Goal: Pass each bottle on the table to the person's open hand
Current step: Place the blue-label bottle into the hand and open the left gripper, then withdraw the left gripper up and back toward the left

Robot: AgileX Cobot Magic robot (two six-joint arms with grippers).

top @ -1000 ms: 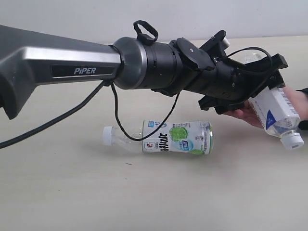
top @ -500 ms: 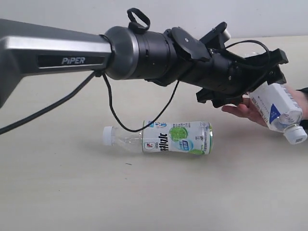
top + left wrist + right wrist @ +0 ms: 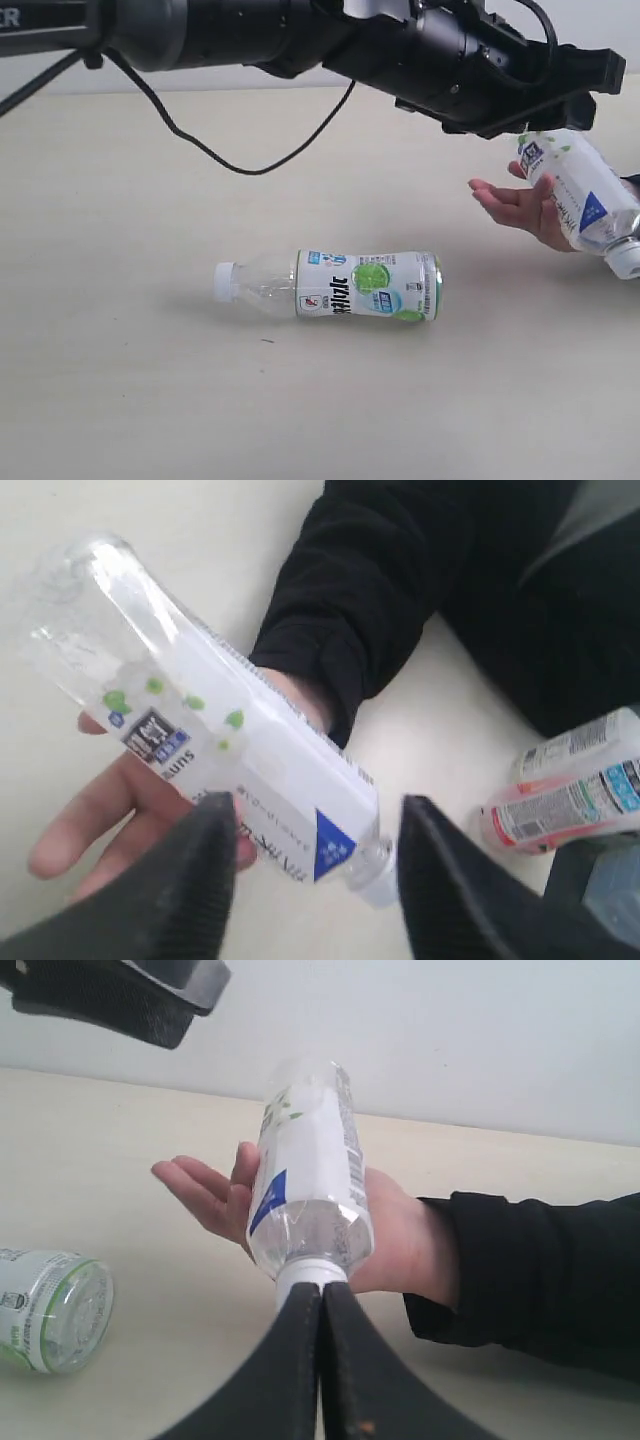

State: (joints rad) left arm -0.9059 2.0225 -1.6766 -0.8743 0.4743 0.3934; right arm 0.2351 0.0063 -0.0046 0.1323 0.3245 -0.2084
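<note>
A clear bottle (image 3: 578, 192) with a white label, green sprigs and a blue triangle lies across the person's open hand (image 3: 512, 203), cap pointing toward my right gripper. My left gripper (image 3: 565, 112) hangs open just above it, touching nothing. In the left wrist view the bottle (image 3: 235, 742) and the hand (image 3: 105, 825) lie beyond the open left gripper (image 3: 318, 880). My right gripper (image 3: 322, 1295) is shut and empty, its tips just short of that bottle's white cap (image 3: 310, 1270). The lime-label bottle (image 3: 365, 285) lies on its side on the table (image 3: 150, 380).
The person's black sleeve (image 3: 540, 1260) rests on the table at the right. Beside it lie a pink-label bottle (image 3: 560, 810) and a white-label one (image 3: 585, 742). My left arm (image 3: 250, 30) spans the top of the exterior view.
My left gripper has let go of the white-label bottle and risen above it. The bottle now rests in the person's hand, which has lifted slightly. The lime bottle has not moved.
</note>
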